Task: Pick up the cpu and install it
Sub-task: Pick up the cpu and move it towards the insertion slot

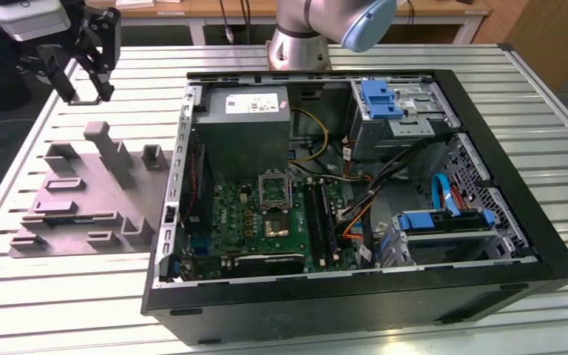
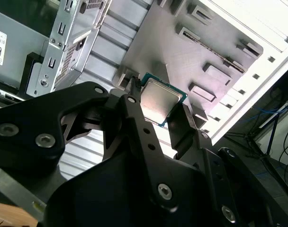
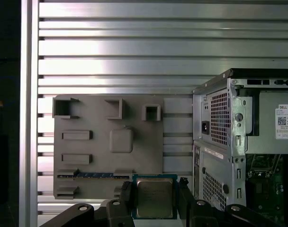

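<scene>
I have the cpu (image 3: pixel 155 197) pinched in my gripper (image 3: pixel 155 199), one finger pressed against each of two opposite edges of its greenish rim. In both wrist views the pale metal face sits square between my fingers (image 2: pixel 134 97). Below my fingertips lies the grey plastic fixture (image 3: pixel 106 142), well clear of the chip, on the slatted metal table (image 3: pixel 134 47). The open computer case (image 1: pixel 313 310) stands off to one side of me, with the green circuit board (image 1: pixel 264 214) on its floor.

I judge the chip to be very light and stiff, so it needs little squeeze. The smooth metal face looks slippery and gives no purchase. The thin edges are the right place to grip, and that is where I have it. It is probably fragile underneath, where the contacts would be, so I would keep my fingers off both flat sides. With so narrow a bearing along each edge, I expect it could twist or slip if jolted.
</scene>
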